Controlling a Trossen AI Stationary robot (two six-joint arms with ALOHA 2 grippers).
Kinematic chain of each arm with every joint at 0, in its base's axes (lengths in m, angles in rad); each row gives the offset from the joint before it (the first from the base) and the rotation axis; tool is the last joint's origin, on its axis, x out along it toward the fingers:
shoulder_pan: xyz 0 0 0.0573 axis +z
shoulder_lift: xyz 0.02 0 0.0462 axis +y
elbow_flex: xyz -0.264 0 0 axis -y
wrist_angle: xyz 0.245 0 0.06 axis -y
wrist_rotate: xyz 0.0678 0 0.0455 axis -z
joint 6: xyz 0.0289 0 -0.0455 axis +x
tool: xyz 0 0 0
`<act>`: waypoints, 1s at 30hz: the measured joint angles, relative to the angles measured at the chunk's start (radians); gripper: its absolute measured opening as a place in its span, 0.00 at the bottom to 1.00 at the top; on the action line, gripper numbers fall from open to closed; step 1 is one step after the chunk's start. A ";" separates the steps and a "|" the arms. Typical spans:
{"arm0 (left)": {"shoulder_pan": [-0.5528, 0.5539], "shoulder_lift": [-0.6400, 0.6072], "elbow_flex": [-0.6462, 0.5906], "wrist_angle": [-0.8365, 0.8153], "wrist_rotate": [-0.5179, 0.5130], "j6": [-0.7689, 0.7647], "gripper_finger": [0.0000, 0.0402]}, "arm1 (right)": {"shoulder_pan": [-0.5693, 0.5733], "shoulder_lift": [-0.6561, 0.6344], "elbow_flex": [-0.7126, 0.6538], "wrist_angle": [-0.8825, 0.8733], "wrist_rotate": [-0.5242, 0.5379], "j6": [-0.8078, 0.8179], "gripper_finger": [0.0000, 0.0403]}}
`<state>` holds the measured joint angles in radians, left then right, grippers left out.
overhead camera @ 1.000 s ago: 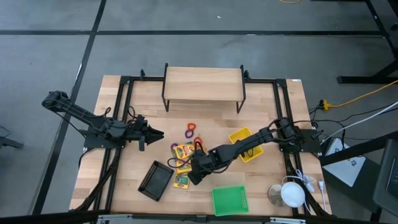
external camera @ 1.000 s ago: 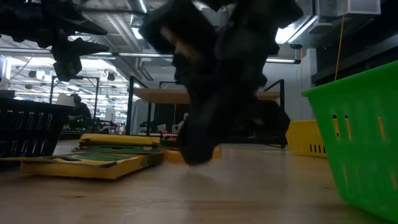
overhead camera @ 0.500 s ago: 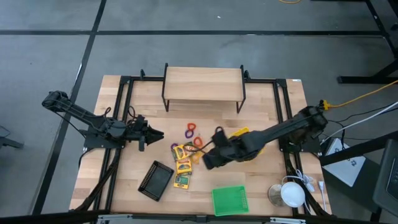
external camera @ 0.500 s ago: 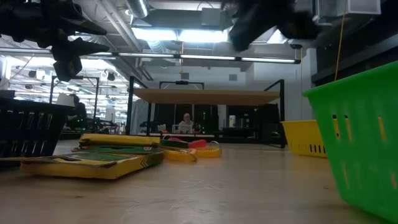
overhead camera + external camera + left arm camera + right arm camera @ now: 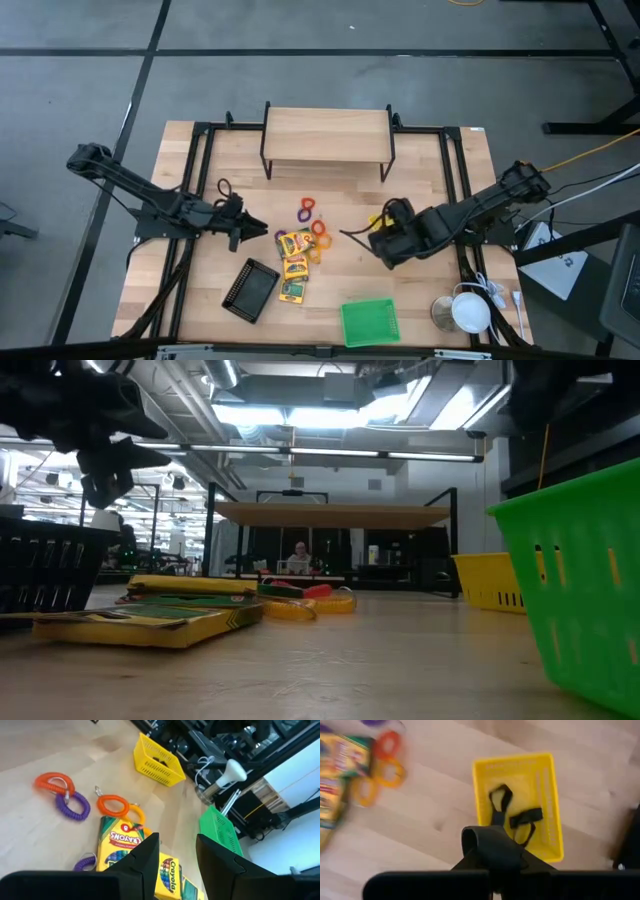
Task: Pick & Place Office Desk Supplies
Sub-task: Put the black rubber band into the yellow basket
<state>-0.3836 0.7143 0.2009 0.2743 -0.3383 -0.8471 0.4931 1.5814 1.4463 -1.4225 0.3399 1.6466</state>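
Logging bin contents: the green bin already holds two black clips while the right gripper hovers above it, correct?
Wrong bin. The right wrist view shows the two black clips lying in the yellow bin, with the right gripper above it. The green bin stands apart.

Both arms are black, built of slim jointed links with bulkier housings at the joints. The left arm ends in two flat, dark, blunt fingers. The right arm carries a rounded black wrist block.
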 joint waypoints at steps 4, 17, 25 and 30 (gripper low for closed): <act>0.000 0.071 0.000 0.051 0.036 -0.009 0.31 | 0.000 0.001 -0.137 0.073 -0.087 0.026 0.00; 0.000 0.161 0.000 0.171 0.026 -0.013 0.31 | 0.000 0.002 -0.454 0.400 -0.150 0.141 0.03; 0.000 0.161 0.000 0.171 0.003 -0.014 0.31 | -0.001 0.002 -0.454 0.401 -0.143 0.106 0.03; 0.000 0.161 0.000 0.171 -0.008 -0.013 0.31 | -0.001 0.002 -0.454 0.401 -0.148 0.099 0.18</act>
<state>-0.3832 0.8753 0.2012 0.4454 -0.3462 -0.8605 0.4923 1.5833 0.9928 -1.0218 0.1916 1.7451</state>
